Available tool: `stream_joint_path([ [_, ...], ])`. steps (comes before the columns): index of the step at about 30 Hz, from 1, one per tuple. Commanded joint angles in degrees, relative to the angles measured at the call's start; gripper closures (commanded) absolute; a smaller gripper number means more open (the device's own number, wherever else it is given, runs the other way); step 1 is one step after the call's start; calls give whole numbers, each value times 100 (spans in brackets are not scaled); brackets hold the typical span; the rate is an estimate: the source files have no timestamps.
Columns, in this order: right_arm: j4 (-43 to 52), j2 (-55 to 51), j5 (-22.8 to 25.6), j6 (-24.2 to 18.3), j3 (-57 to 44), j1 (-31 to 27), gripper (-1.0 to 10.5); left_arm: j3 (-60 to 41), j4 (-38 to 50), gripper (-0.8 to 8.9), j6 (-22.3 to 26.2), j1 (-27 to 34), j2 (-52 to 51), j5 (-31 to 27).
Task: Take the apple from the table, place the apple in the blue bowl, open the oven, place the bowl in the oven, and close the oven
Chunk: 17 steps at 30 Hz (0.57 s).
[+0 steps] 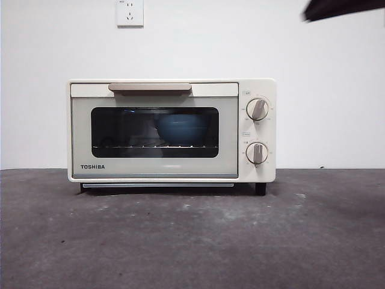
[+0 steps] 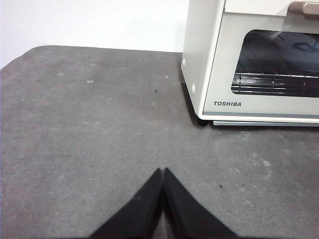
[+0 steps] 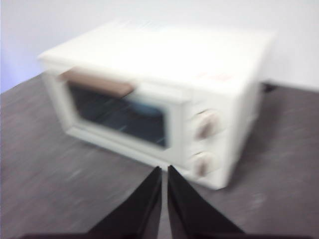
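The cream-white TOSHIBA oven [image 1: 171,130] stands at the back of the table [image 1: 192,241] with its door closed. Through the dark glass window the blue bowl [image 1: 181,127] sits on the inner rack. The apple is hidden from view. My left gripper [image 2: 163,172] hovers shut over bare table, apart from the oven's [image 2: 254,59] near corner. My right gripper [image 3: 164,170] is shut, raised in front of the oven [image 3: 159,94], higher than its top; that view is blurred. A black arm tip [image 1: 343,8] shows at the top right of the front view.
A beige bar handle [image 1: 150,88] runs along the door's top and two knobs [image 1: 257,109] sit on the oven's right panel. A white wall with a socket [image 1: 130,12] stands behind. Grey table surface stretches in front of and beside the oven.
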Motion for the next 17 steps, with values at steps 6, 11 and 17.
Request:
stream_joint_path([
  [6, 46, -929, -575, -627, -168, -1808, 943, -138, -13, 806, -33, 13, -11, 9],
  [11, 118, -1604, -577, -850, -625, -2767, 943, -138, -13, 806, -35, 13, -11, 9],
  [17, 973, -2468, -549, -839, -1840, -3206, 943, -138, -13, 806, -33, 13, -11, 9],
])
